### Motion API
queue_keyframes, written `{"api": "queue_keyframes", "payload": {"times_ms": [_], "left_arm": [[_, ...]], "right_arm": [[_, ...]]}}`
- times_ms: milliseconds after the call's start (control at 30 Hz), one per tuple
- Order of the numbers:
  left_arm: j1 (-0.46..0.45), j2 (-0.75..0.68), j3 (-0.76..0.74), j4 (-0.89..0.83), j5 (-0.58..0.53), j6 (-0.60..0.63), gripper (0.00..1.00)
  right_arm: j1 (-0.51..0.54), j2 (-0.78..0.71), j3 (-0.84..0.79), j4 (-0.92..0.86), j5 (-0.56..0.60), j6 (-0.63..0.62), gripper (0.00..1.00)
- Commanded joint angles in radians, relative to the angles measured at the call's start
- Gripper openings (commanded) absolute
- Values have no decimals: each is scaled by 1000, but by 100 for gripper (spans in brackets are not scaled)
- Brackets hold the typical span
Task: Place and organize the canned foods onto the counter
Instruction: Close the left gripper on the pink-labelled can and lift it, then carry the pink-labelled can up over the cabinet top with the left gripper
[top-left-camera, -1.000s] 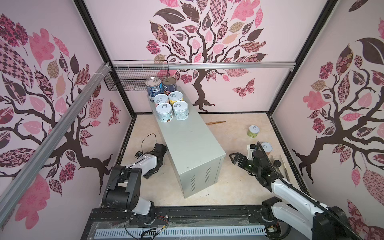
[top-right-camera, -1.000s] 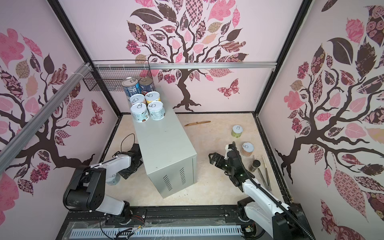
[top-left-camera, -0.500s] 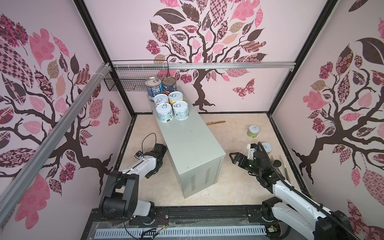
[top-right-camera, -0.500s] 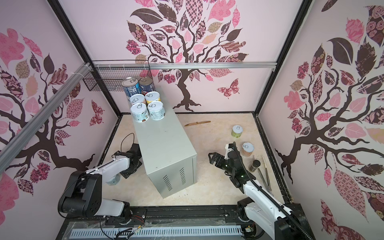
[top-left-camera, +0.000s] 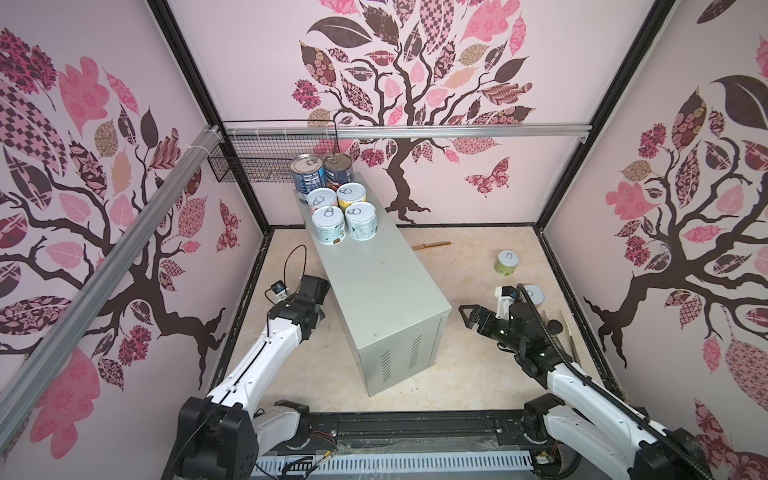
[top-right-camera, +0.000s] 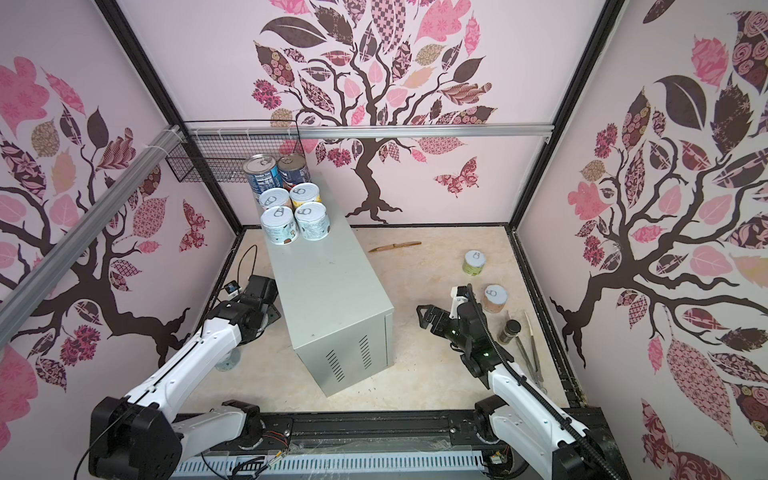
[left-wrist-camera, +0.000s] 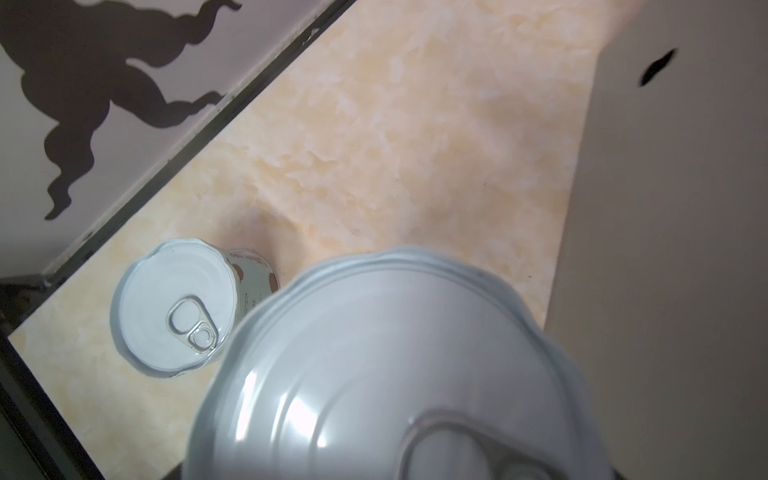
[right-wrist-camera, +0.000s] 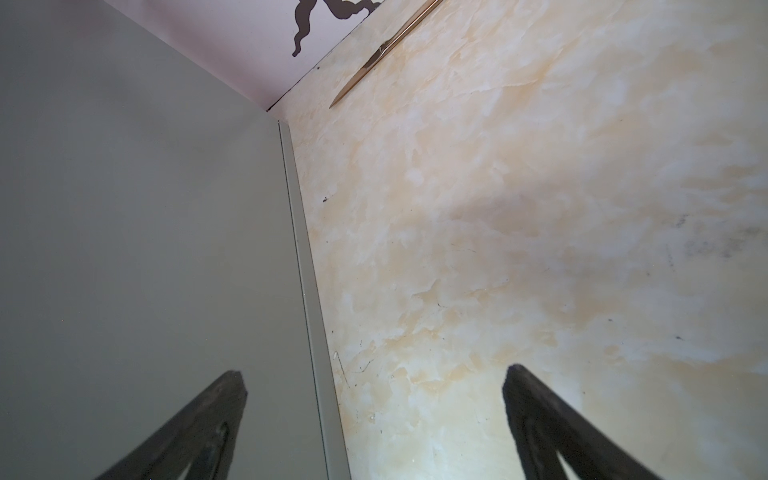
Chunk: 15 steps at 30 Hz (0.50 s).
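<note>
Counter (top-left-camera: 374, 270), a long light-grey metal cabinet, stands on the marbled floor (top-left-camera: 457, 374) left of the middle, with vent slots on its near end face. The left gripper (top-left-camera: 312, 291) is down low, just beside the counter's left side. Its wrist view is mostly filled by the white pull-tab lid of a close can (left-wrist-camera: 386, 374) right under the camera (the fingers are out of sight, so I cannot tell whether they grip it). The right gripper (top-left-camera: 465, 316) hangs beside the counter's right side, its fingers (right-wrist-camera: 199, 424) spread wide with nothing between them. Six canned foods crowd the counter's far end: two tall tins (top-left-camera: 307, 174) at the far edge and four short cans (top-left-camera: 328, 224) in a square in front of them. A floor can (left-wrist-camera: 178, 307) stands near the floor's left edge. A green-labelled can (top-left-camera: 507, 263) and a peach-labelled can (top-right-camera: 494, 298) stand near the floor's right edge. A wooden knife (top-left-camera: 430, 245) lies near the floor's far edge.
</note>
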Motion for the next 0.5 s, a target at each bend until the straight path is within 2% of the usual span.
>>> {"api": "queue_keyframes", "payload": {"times_ms": [0, 167, 467], "left_arm": [[-18, -64, 103, -3, 17, 122, 55], [-18, -118, 247, -133, 60, 197, 54], [-18, -179, 508, -301, 228, 333, 52]], "right_arm": [[7, -8, 23, -24, -19, -41, 100], [6, -9, 36, -34, -48, -79, 100], [36, -22, 21, 5, -106, -153, 100]]}}
